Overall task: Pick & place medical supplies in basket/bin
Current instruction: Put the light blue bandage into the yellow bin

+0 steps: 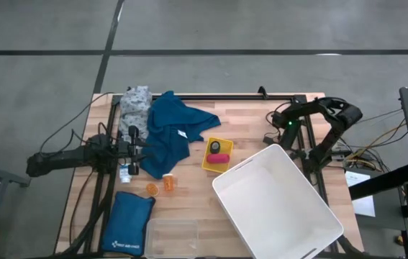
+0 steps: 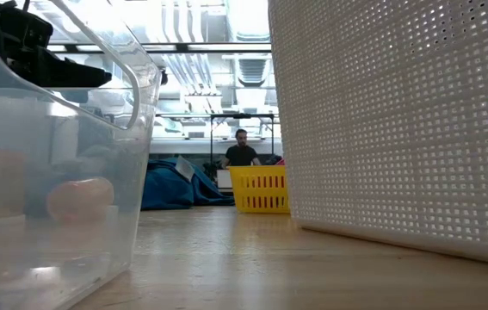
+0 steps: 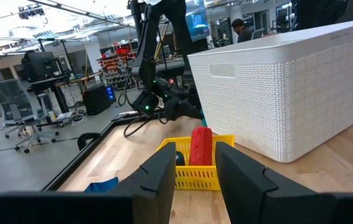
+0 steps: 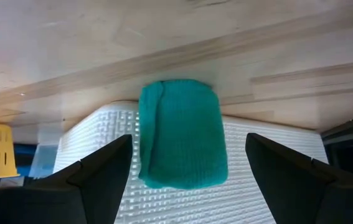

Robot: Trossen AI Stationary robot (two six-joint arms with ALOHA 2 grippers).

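You have one large white perforated plastic bin (image 1: 279,205) on the right half of the wooden tabletop (image 1: 247,122), with nothing visible inside it in the high view. Just left of it sits one small yellow mesh basket (image 1: 216,155) holding one pink bandage roll (image 1: 218,157) and one dark roll (image 1: 216,147). One blue cloth garment (image 1: 171,133) is spread at the centre-left, and one grey dotted cloth (image 1: 137,104) lies at the far left corner, touching it. Two orange pill bottles (image 1: 161,186) lie side by side near the garment's near edge. One small white bottle (image 1: 125,173) sits close by the left arm. One blue padded pouch with white print (image 1: 127,224) and one clear plastic tub (image 1: 171,236) are at the near edge.

Your left gripper (image 3: 193,177) hovers well above the table at the left side with its fingers narrowly apart, gripping nothing. Your right gripper (image 4: 185,165) is low beside the bin's far edge, fingers wide, with one teal bandage roll (image 4: 182,134) between them, touching neither.
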